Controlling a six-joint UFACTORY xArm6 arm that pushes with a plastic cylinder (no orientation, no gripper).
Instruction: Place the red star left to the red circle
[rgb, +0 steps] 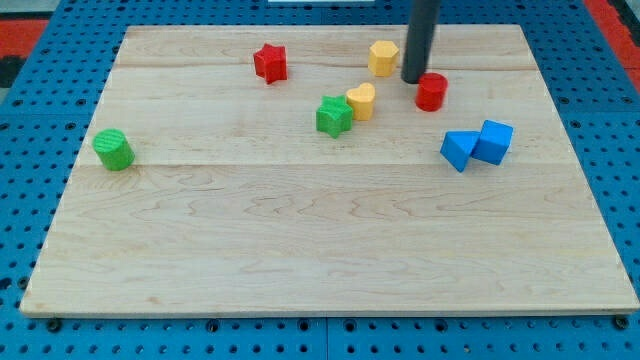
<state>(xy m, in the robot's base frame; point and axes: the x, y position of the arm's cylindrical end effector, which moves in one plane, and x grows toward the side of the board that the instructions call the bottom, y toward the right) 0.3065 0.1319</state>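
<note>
The red star (270, 62) lies near the view's top, left of centre. The red circle (431, 91) lies at the upper right of the board. My tip (414, 79) stands just to the upper left of the red circle, touching or nearly touching it, and right of the yellow hexagon (383, 57). The red star is far to the left of my tip, with the yellow hexagon between them.
A yellow heart (362, 100) touches a green star (334, 115) near the centre top. A blue triangle (458, 150) and a blue cube (493, 141) sit together at the right. A green cylinder (114, 149) lies at the left. The wooden board (320, 260) rests on a blue pegboard.
</note>
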